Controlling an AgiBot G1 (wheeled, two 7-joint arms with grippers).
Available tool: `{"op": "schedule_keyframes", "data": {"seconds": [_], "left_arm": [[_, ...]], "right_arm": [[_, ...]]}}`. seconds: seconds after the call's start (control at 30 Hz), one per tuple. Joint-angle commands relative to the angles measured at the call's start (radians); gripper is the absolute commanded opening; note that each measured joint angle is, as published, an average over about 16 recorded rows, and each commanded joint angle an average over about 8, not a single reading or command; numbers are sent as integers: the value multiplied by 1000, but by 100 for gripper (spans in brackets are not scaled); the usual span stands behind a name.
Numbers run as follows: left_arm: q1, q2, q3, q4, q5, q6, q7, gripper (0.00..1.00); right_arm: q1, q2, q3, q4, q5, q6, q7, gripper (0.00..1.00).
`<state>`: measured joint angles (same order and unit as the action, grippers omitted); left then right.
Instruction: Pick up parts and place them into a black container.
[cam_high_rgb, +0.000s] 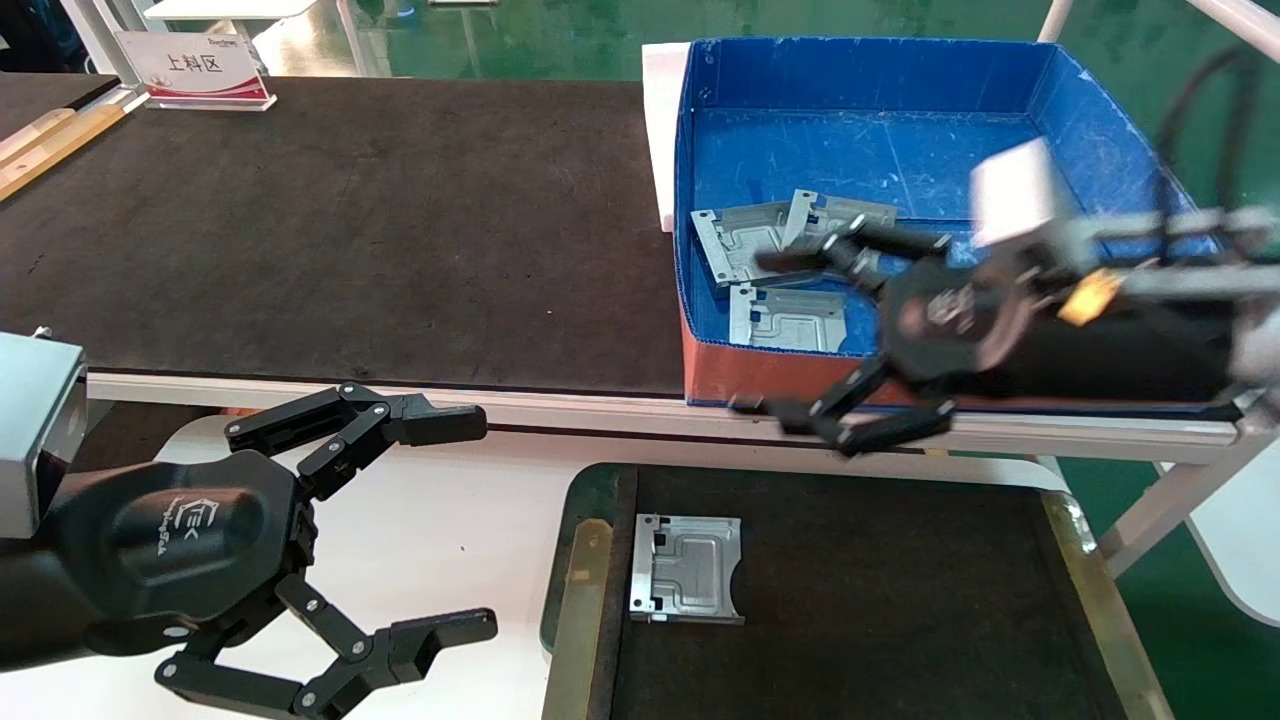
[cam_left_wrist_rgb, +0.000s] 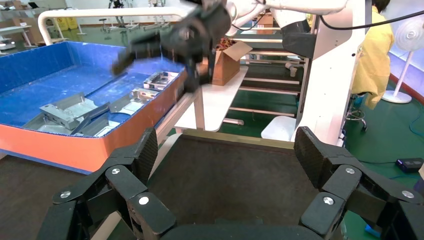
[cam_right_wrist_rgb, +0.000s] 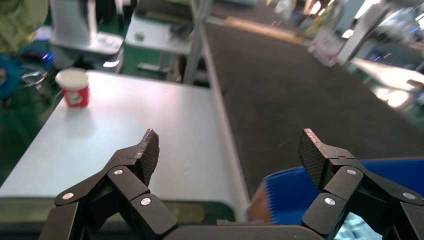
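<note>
Dark-matted tabletop (cam_high_rgb: 350, 220), right end effector (cam_high_rgb: 800, 335) spread empty over blue walled box (cam_high_rgb: 1090, 110) of silver stamped plates (cam_high_rgb: 787, 318), one plate (cam_high_rgb: 686, 568) in black green-rimmed tray (cam_high_rgb: 590, 490), left end effector (cam_high_rgb: 440, 525) parked apart.

Lighting's bright and even from overhead, barely any hard shadows on the mat (cam_high_rgb: 330, 220). The right gripper (cam_high_rgb: 800, 335) and its arm are smeared with motion blur in the head view (same smear from the left wrist camera), while the left gripper (cam_high_rgb: 440, 530) is crisp. Parts (cam_high_rgb: 786, 318) in the blue box (cam_high_rgb: 880, 75) catch some shine. The right wrist view has a soft, out-of-focus background with blown-out glare at the far end, and the cup (cam_right_wrist_rgb: 73, 87) is fuzzy.
</note>
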<state>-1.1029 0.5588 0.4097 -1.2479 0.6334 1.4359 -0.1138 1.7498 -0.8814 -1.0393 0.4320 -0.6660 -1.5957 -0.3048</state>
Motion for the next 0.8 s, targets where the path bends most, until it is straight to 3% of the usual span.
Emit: {"op": "schedule_keyframes", "data": {"seconds": [0.03,0.4,0.8], "left_arm": [[0,0,0,0,0,0,0,100],[0,0,0,0,0,0,0,100],[0,0,0,0,0,0,0,100]], "right_arm": [[6,25,3,22,26,0,17,100],[-7,24,16,30,19,2,20,100],[-129,69,151,180,5,20,106,100]]}}
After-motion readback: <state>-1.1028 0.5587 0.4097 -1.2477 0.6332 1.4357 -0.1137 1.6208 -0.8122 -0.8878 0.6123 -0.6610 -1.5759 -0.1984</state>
